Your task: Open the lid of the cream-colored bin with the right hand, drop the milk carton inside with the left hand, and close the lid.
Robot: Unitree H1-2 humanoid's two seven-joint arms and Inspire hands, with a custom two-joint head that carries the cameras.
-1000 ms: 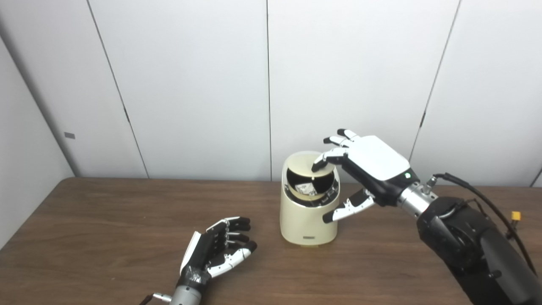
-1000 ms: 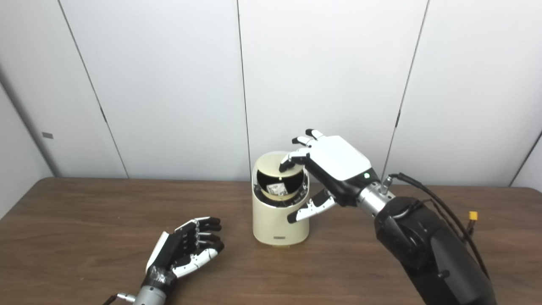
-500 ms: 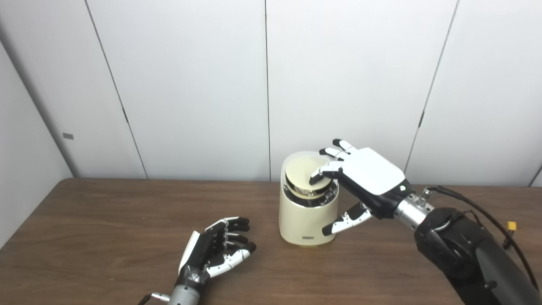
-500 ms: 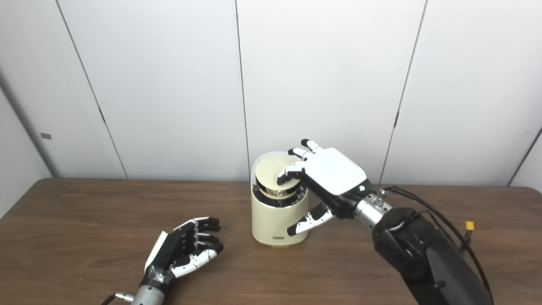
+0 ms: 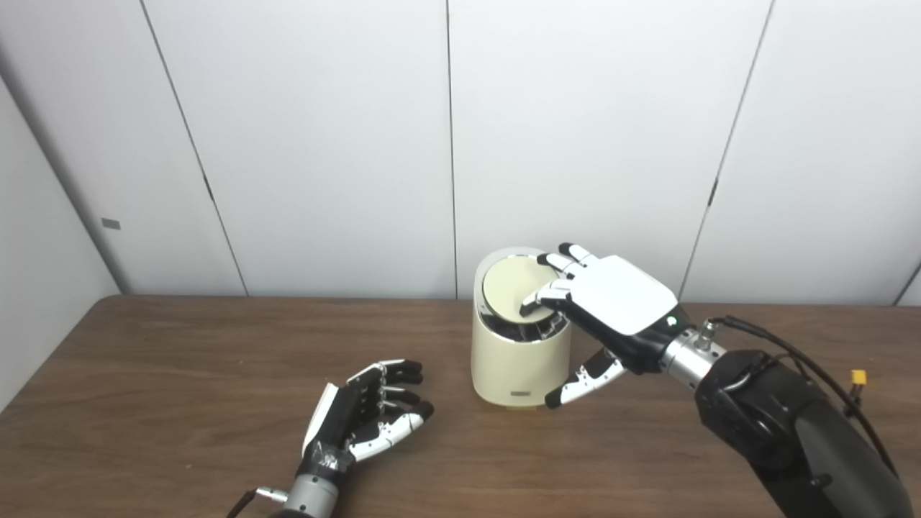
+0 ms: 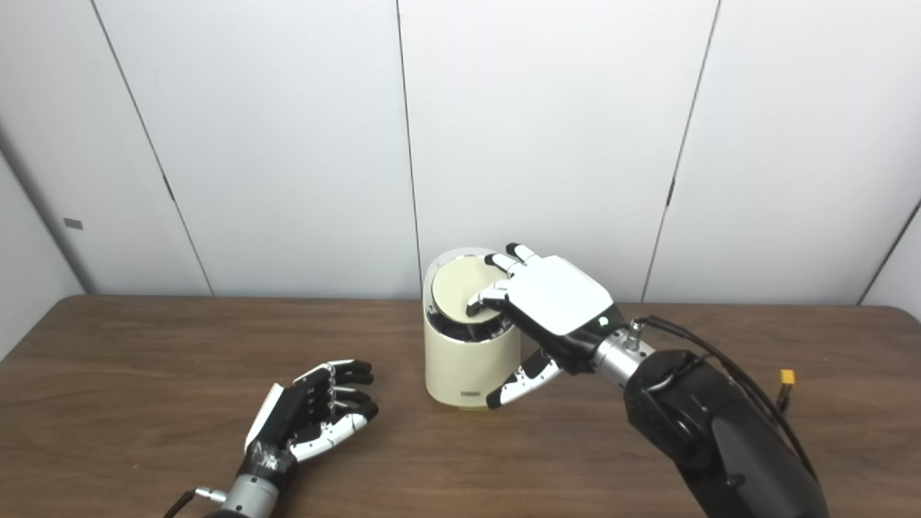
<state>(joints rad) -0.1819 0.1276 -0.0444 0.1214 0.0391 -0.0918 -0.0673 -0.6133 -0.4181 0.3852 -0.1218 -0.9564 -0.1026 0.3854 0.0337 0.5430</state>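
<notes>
The cream-colored bin (image 5: 516, 360) stands upright at the middle of the brown table. Its round lid (image 5: 507, 291) lies nearly flat in the bin's top, with a thin dark gap at its front edge. My right hand (image 5: 611, 302) reaches over the bin from the right, fingers (image 5: 540, 301) spread and resting on the lid, thumb hanging beside the bin's right wall; it grips nothing. My left hand (image 5: 367, 417) is held palm sideways over the table to the bin's front left, open and holding nothing. No milk carton shows in these views.
The table (image 5: 180, 374) runs back to a white panelled wall (image 5: 324, 144). A black cable with a small yellow connector (image 5: 858, 376) hangs off my right arm near the table's right side.
The lid has swung down from tilted open, with the carton visible inside, to nearly flat under my right hand's fingers. The right hand sank with it. The camera shifted slightly. The left hand stayed put.
</notes>
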